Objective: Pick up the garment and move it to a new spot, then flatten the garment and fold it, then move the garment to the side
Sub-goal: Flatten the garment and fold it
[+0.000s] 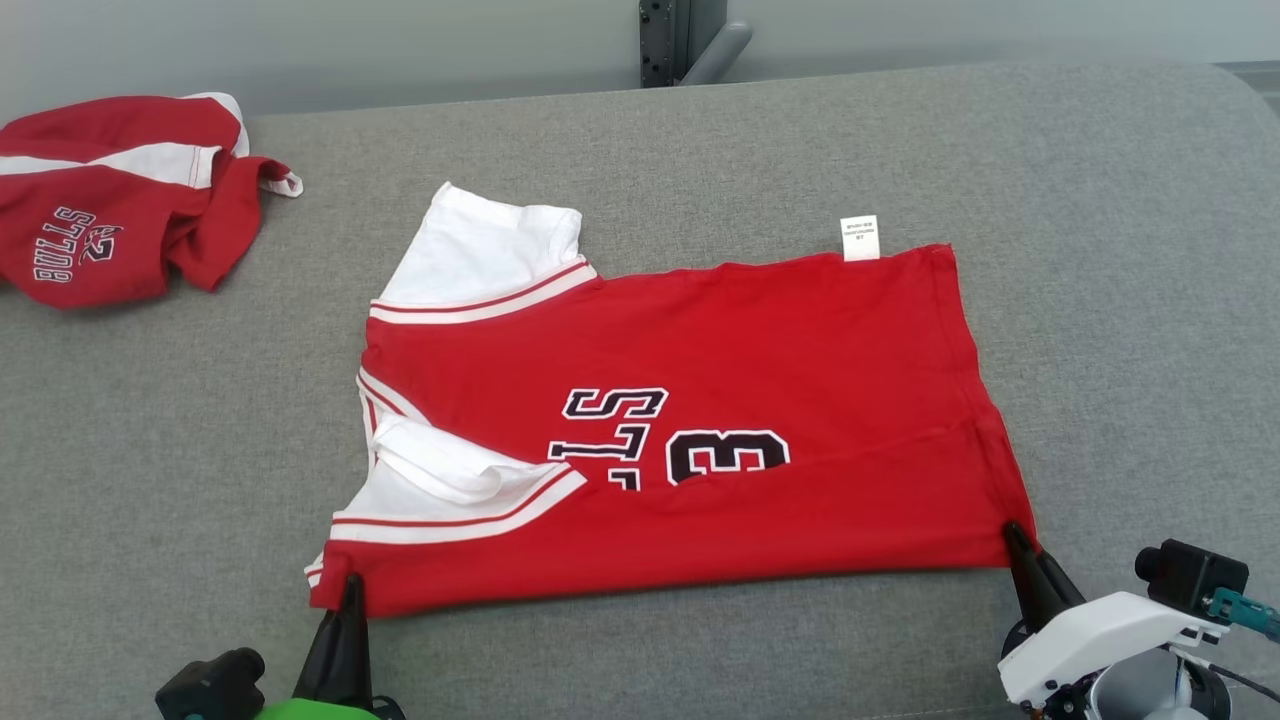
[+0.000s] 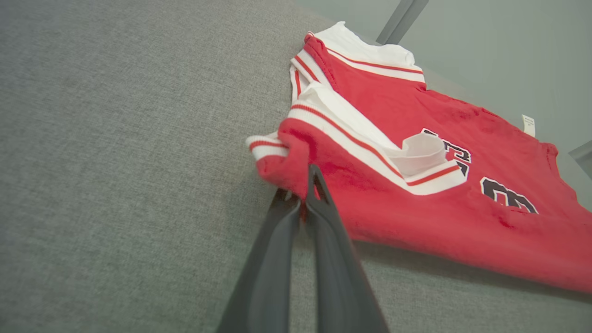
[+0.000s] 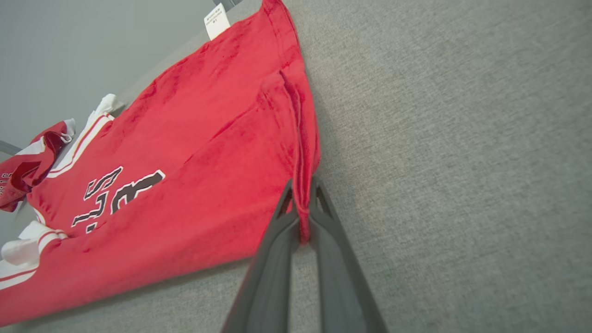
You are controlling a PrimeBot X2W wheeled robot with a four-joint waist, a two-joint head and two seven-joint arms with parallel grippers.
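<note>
My fingers (image 2: 333, 259) look matt dark plastic, jersey (image 1: 760, 350) soft matt red cloth, label (image 1: 859, 238) thin, papery, grey surface (image 1: 1100, 200) rough woven fabric.

Your left gripper (image 1: 350, 588) low on the left, pointing up, pinched tight on a near corner of the shirt (image 1: 700, 340), your right gripper (image 1: 1013, 535) low on the right, pinched tight on the other near corner

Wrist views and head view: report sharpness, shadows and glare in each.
Head view: even soft light, no glare, red jersey sharp. Left wrist view: left end effector blurred near the lens, thin shadow under the jersey's near edge. Right wrist view: right end effector likewise soft; grey cushion weave crisp.
</note>
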